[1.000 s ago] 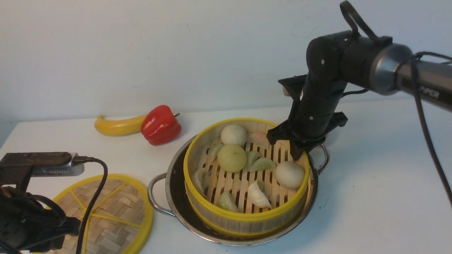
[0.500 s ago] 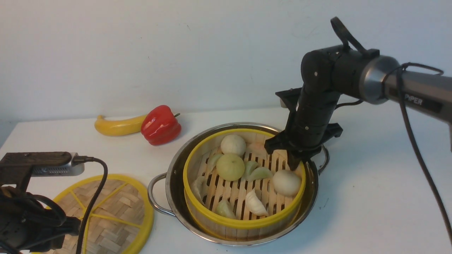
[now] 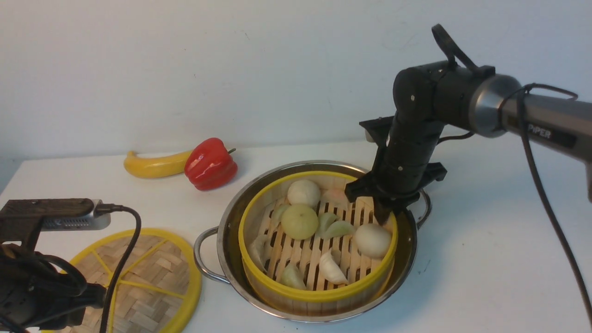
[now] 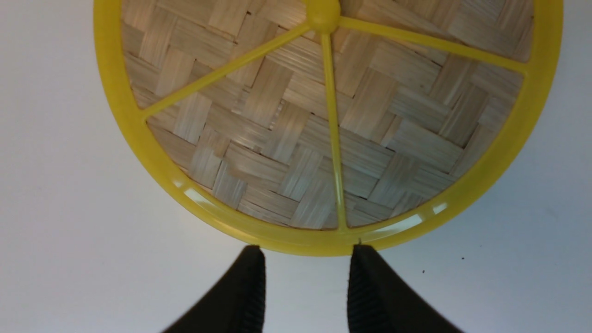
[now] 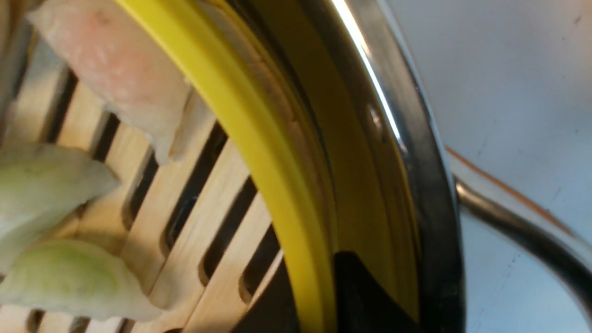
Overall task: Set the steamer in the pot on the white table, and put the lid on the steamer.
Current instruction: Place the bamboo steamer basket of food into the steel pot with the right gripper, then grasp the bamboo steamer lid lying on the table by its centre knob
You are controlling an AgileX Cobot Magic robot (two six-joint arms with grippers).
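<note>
The steamer (image 3: 319, 291), a bamboo basket with yellow rims, sits inside the shiny pot (image 3: 225, 231) on the white table (image 3: 485, 259), holding buns and dumplings. My right gripper (image 3: 384, 215) points down at its far right side. One finger is inside the wall and one outside, pressed against the yellow rim (image 5: 240, 115) beside the pot's edge (image 5: 416, 152). The woven lid (image 3: 148, 277) lies flat at the front left. My left gripper (image 4: 307, 252) is open, its fingertips (image 4: 252, 277) just short of the lid's rim (image 4: 508, 152), with bare table between them.
A banana (image 3: 152, 165) and a red pepper (image 3: 210, 163) lie at the back left, near the wall. The pot's wire handles stick out at the front left (image 3: 199, 259) and far right (image 5: 518, 217). The left arm's body (image 3: 27, 286) fills the front-left corner.
The right gripper has lowered the steamer from a tilted perch on the pot's rim down into the pot. The left arm and lid have not moved.
</note>
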